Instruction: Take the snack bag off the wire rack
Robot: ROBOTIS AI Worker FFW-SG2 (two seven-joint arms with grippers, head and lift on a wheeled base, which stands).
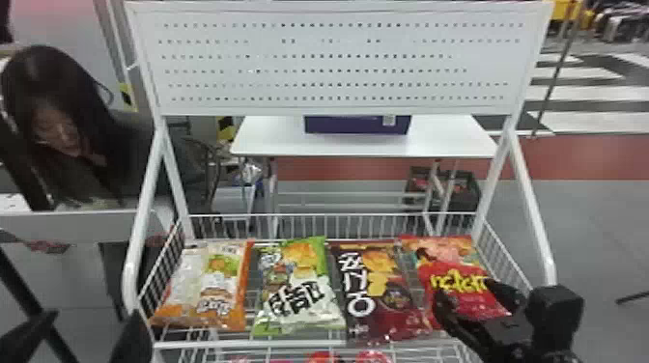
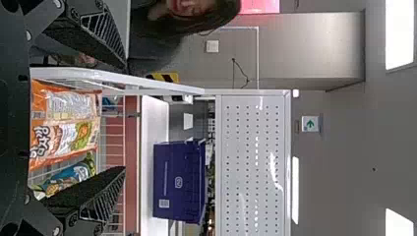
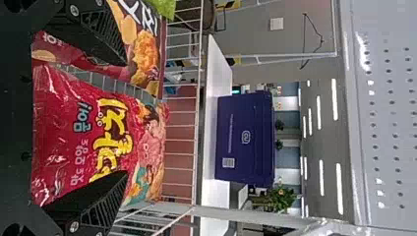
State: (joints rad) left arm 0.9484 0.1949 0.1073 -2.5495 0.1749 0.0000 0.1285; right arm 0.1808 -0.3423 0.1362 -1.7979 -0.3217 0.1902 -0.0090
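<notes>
Four snack bags lie side by side on the wire rack (image 1: 251,343): an orange-and-white one (image 1: 207,285), a green one (image 1: 299,289), a dark brown-red one (image 1: 381,289) and a red one (image 1: 458,280). My right gripper (image 1: 475,301) is over the lower part of the red bag, open. In the right wrist view my right gripper (image 3: 125,118) has its fingers spread across the red bag (image 3: 74,132), not closed on it. My left gripper (image 1: 82,333) stands open outside the rack's front left corner. In the left wrist view my left gripper (image 2: 125,118) has the orange bag (image 2: 64,123) beyond its spread fingers.
The rack's white side posts (image 1: 145,217) rise on both sides to a perforated panel (image 1: 338,62). Behind stands a white table (image 1: 270,137) with a dark blue box (image 1: 357,125). More red packages (image 1: 326,357) lie on a lower tier.
</notes>
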